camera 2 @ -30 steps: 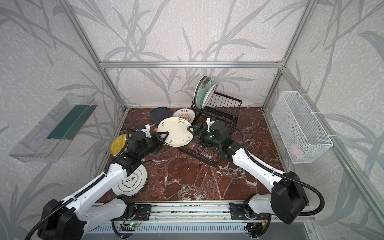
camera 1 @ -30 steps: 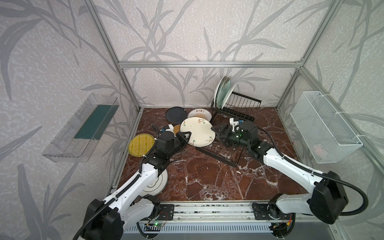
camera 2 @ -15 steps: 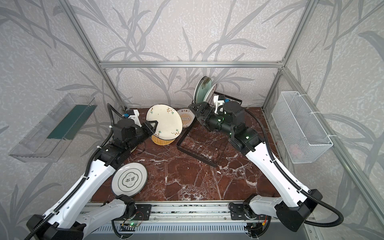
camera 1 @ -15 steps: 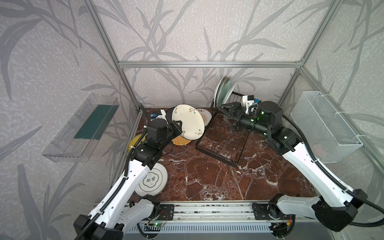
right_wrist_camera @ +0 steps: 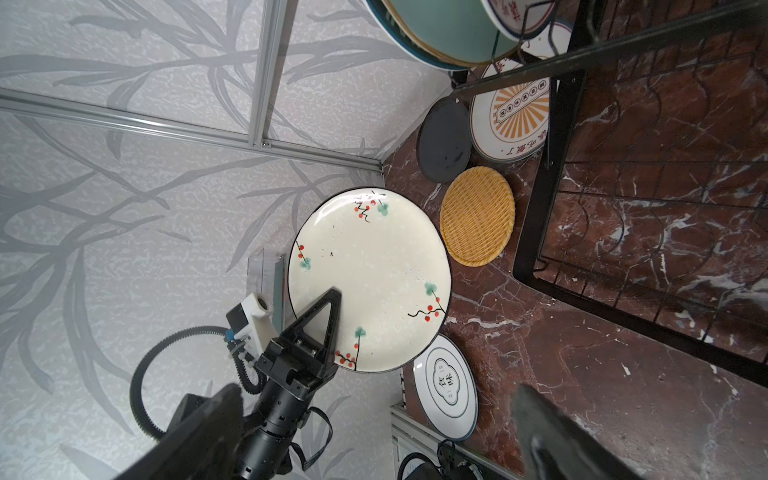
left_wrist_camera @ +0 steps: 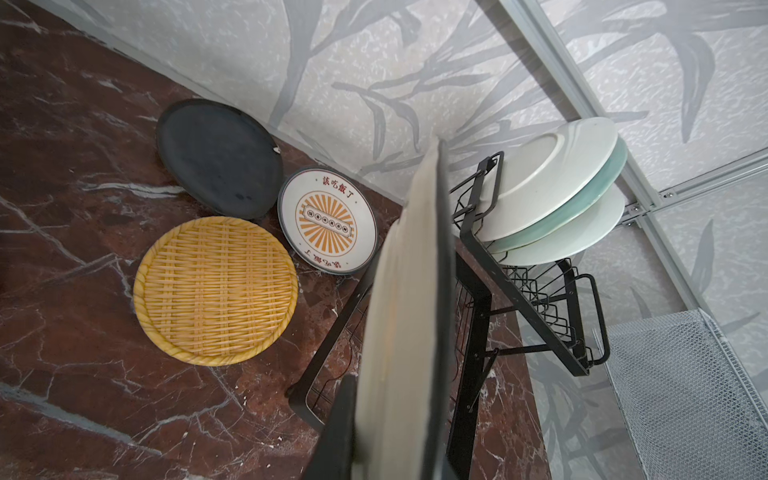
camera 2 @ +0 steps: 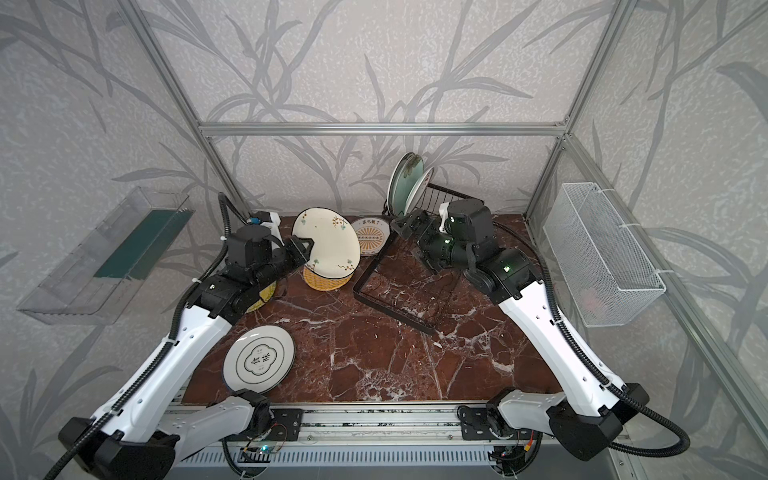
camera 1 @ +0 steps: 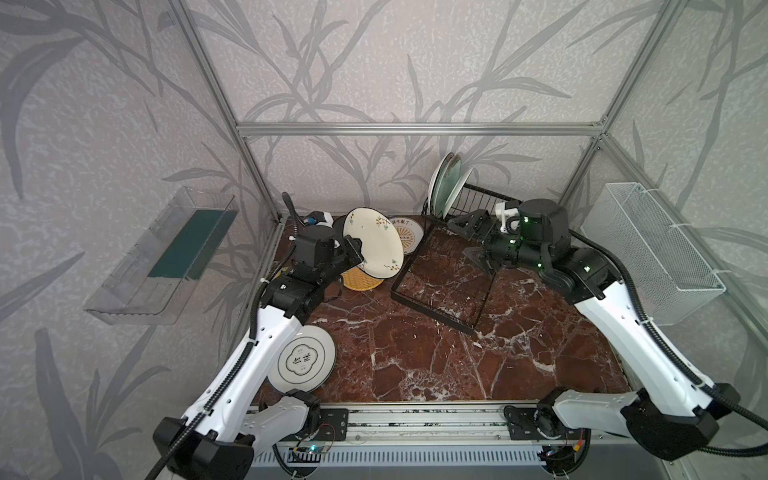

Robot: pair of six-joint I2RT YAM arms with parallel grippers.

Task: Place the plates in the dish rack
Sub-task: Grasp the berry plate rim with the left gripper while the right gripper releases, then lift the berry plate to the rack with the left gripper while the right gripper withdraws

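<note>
Plates (camera 2: pixel 328 243) – where are they?
> Cream floral plate (right_wrist_camera: pixel 370 278) pinched at its rim by left gripper (camera 1: pixel 354 251), on edge, held up over the woven plate (left_wrist_camera: pixel 216 291) near the counter's (camera 1: pixel 415 374) back edge, left of the dish rack (camera 1: pixel 432 312).

Rest?
> Three plates (left_wrist_camera: pixel 552 199) stand in the rack's raised section at the back edge. Black plate (left_wrist_camera: pixel 216 162), sunburst plate (left_wrist_camera: pixel 328 220) lie flat by the back edge; dark-rimmed plate (camera 1: pixel 305 361) flat at the front-left.

Right claw?
> Right gripper (camera 1: pixel 473 237) spread wide, empty, over the rack's flat tray.

— That floral plate (left_wrist_camera: pixel 409 291), edge-on in the left gripper (camera 1: pixel 354 250): blurred, cropped at the frame edge.
— Its rear finger's hidden behind the plate. On the right gripper (camera 1: pixel 473 239), fingers (right_wrist_camera: pixel 552 436) blurred, cropped too.
</note>
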